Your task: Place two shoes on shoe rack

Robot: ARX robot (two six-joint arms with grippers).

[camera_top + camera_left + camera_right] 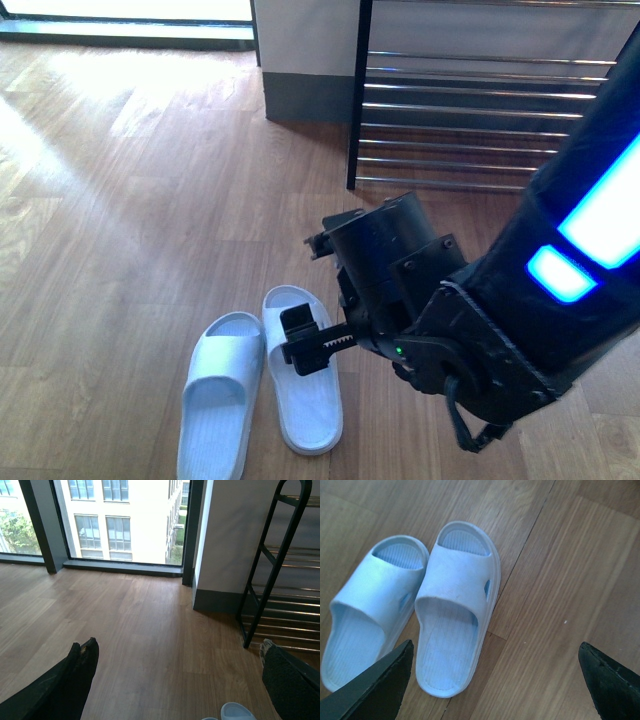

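No legible text, brand, number or sign in any of the three views. Checked pale blue slides point(455, 580), shoe rack point(356, 100) and lit blue panels point(610, 215) on the right arm: nothing readable

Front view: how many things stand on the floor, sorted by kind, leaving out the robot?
Slides: 2
Rack: 1
Total: 3
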